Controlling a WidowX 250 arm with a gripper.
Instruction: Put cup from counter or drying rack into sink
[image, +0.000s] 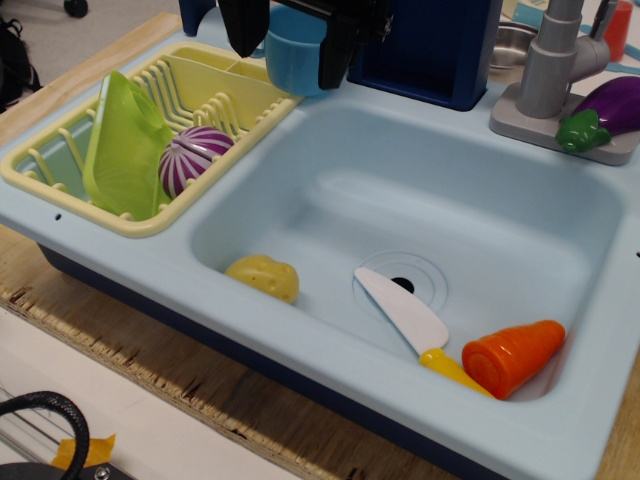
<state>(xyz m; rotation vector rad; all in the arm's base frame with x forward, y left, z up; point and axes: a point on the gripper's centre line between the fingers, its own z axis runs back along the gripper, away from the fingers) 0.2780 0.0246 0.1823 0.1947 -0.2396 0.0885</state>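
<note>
Down by the front edge, your sink (330, 200) holds a toy carrot (514, 355), a knife (408, 318) and a yellow potato (264, 277), but no cup yet. Your blue cup (296, 60) is up at the back edge, beside the drying rack (130, 222), sitting between your gripper's (290, 48) two open dark fingers. You must still carry it over and drop it. Its handle and bottom are visible.
</note>
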